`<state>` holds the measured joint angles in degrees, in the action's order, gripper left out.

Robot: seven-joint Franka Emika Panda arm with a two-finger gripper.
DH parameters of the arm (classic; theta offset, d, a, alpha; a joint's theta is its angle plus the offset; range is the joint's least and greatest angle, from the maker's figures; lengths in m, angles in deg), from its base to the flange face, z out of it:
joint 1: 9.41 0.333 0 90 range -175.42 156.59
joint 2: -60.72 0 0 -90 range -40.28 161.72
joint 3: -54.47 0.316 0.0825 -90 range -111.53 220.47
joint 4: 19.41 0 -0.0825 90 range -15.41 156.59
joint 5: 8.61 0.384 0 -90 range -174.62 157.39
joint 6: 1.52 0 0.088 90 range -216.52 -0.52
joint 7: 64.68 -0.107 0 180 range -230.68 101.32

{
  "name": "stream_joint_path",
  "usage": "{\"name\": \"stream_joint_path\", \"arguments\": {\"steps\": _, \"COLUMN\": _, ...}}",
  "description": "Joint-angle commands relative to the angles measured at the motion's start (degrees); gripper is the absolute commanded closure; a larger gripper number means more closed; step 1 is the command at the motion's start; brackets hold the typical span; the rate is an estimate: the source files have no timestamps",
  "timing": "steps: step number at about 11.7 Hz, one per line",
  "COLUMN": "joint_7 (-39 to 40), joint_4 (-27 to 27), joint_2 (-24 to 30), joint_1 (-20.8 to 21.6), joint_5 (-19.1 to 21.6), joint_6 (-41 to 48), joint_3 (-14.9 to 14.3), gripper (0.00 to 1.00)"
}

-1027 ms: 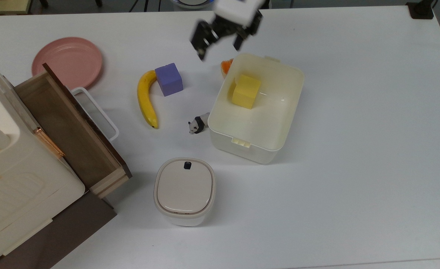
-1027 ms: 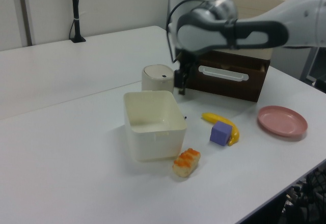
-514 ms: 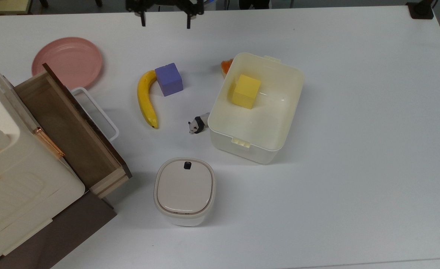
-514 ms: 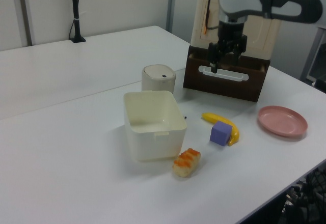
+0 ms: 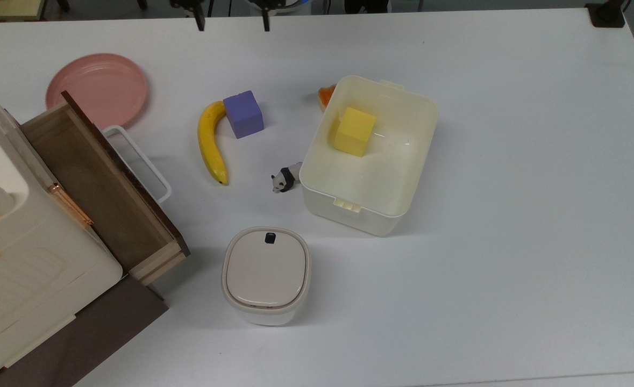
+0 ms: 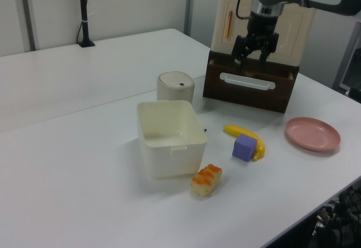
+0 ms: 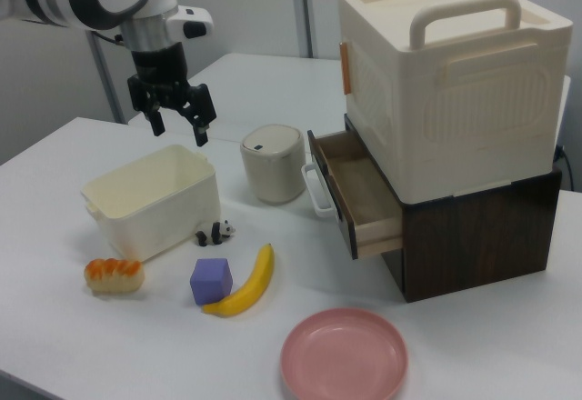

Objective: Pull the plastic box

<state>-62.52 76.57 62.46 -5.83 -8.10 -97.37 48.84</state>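
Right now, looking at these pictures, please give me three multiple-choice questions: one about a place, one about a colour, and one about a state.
1. Where is the yellow cube?
A. On the pink plate
B. Inside the plastic box
C. In the drawer

2. What colour is the cube beside the banana?
A. Purple
B. Green
C. Red

3. How is the hand?
A. Shut on the banana
B. Open, holding nothing
C. Shut on the box rim

Answers:
1 B: the yellow cube sits inside the plastic box.
2 A: the cube touching the banana is purple.
3 B: the hand is raised with fingers spread and empty.
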Motion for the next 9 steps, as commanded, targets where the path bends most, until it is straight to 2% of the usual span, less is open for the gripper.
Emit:
{"name": "stream_joint_path", "arguments": {"steps": 1, "joint_7": 1.1, "joint_4": -0.1, "joint_2": 0.0, "joint_1": 0.3, "joint_5": 1.1, "joint_6": 1.4, "joint_3": 4.0, "gripper": 0.00}}
{"name": "stream_joint_path", "arguments": {"steps": 4, "joint_7": 1.1, "joint_4": -0.1, "joint_2": -0.4, "joint_1": 0.2, "joint_5": 1.3, "joint_6": 0.9, "joint_3": 4.9, "gripper": 0.00}}
{"name": "stream_joint_path", "arguments": {"steps": 9, "joint_7": 1.2, "joint_4": -0.2, "joint_2": -0.1, "joint_1": -0.6, "joint_5": 1.3, "joint_6": 1.4, "joint_3": 4.8, "gripper": 0.00}}
